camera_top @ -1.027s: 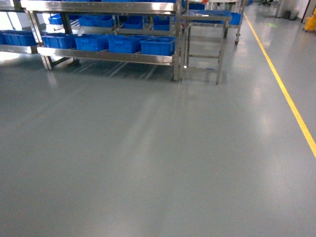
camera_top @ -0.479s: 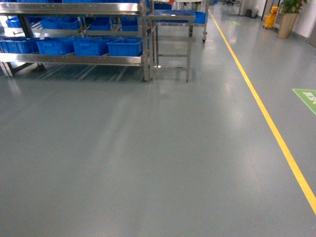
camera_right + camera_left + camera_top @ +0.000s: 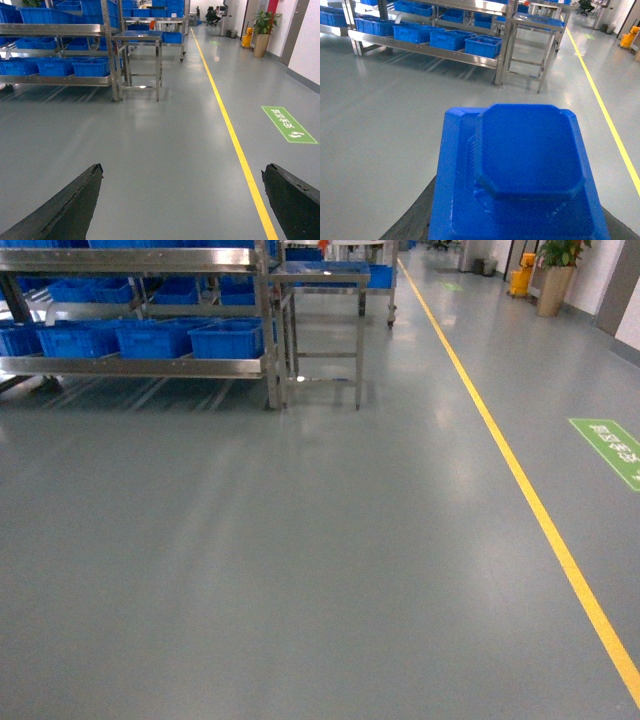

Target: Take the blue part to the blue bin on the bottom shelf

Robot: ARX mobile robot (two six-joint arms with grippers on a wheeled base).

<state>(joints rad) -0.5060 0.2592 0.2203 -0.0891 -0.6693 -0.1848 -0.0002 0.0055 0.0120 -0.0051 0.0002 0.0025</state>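
Observation:
A blue part [image 3: 520, 170], a flat square plate with a raised octagonal block, fills the left wrist view. My left gripper [image 3: 517, 222] is shut on it; a dark finger [image 3: 415, 220] shows on each side of it. The steel rack's bottom shelf [image 3: 150, 367] carries a row of blue bins [image 3: 228, 338] and stands far off at the upper left of the head view. The shelf [image 3: 445, 52] and its bins [image 3: 482, 46] also show far ahead in the left wrist view. My right gripper [image 3: 182, 175] is open over bare floor, holding nothing. Neither gripper shows in the head view.
A small steel table [image 3: 320, 280] stands just right of the rack. A yellow floor line [image 3: 520, 490] runs along the right, with a green floor sign [image 3: 612, 448] beyond it. A potted plant [image 3: 553, 280] and a yellow bucket [image 3: 520, 280] stand far back right. Grey floor lies between me and the rack.
The head view has swung to the right: the rack and table slid left in the frame, and the green sign and plant came into view.

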